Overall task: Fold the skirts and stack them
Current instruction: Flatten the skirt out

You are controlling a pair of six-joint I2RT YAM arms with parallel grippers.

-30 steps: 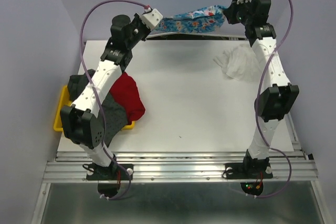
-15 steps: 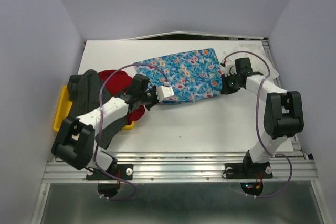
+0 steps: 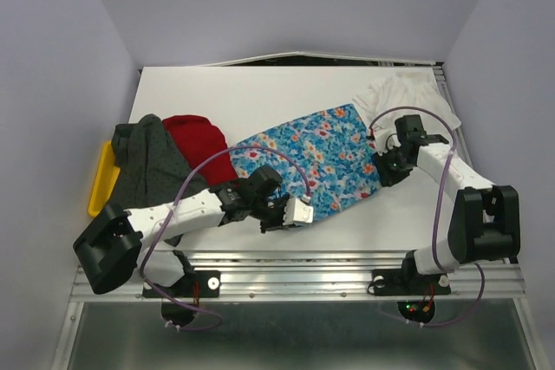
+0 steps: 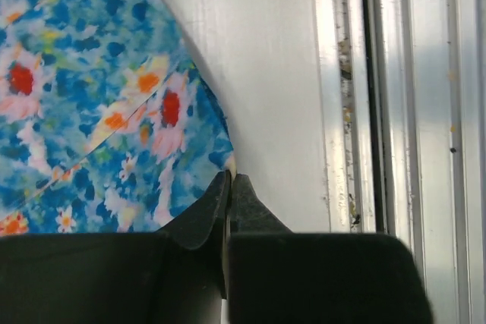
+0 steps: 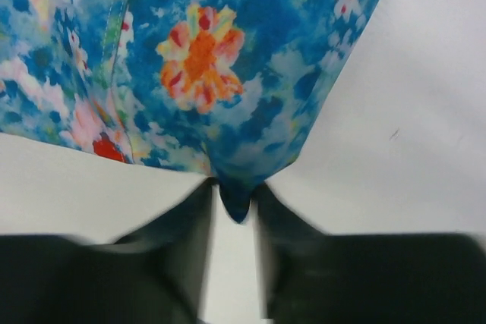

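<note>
From above, the blue skirt (image 3: 323, 160) now lies spread flat, dragged nearer the table's (image 3: 260, 97) near edge than half a second ago and uncovering the white skirt (image 3: 401, 93) at the far right, so I judge the laying-out is done and folding comes next. The left wrist view shows the left gripper (image 4: 230, 180) opening to let go of a skirt corner beside the rail (image 4: 380, 111). The right wrist view shows the right gripper (image 5: 235, 195) likewise letting go of its corner.

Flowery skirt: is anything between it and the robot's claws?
No, nothing. The left gripper and the right gripper are each letting go of a corner of the flowery skirt, which lies spread on the table.
</note>
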